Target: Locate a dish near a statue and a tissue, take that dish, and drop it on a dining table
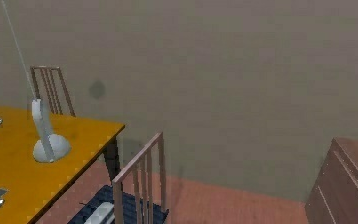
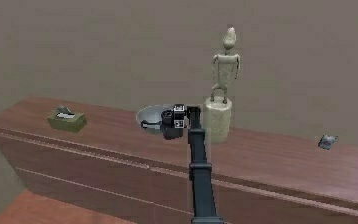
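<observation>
On a long brown sideboard [image 2: 107,150] in the arm side view stands a pale statue [image 2: 224,75] of a figure on a block base. Just left of it lies a shallow grey dish [image 2: 149,116]. Farther left sits a small greenish tissue box [image 2: 67,120]. The dark arm [image 2: 200,180] rises from the bottom edge to the sideboard top, and my gripper [image 2: 163,124] is at the dish's near right rim. I cannot tell whether it holds anything. An orange dining table [image 1: 37,180] takes up the forward view's left.
A grey-white curved object [image 1: 47,140] stands on the dining table. One wooden chair [image 1: 52,90] is behind the table, another [image 1: 142,185] at its near corner. A brown dresser [image 1: 342,185] is at the forward view's right. A small dark item [image 2: 328,142] lies on the sideboard's right.
</observation>
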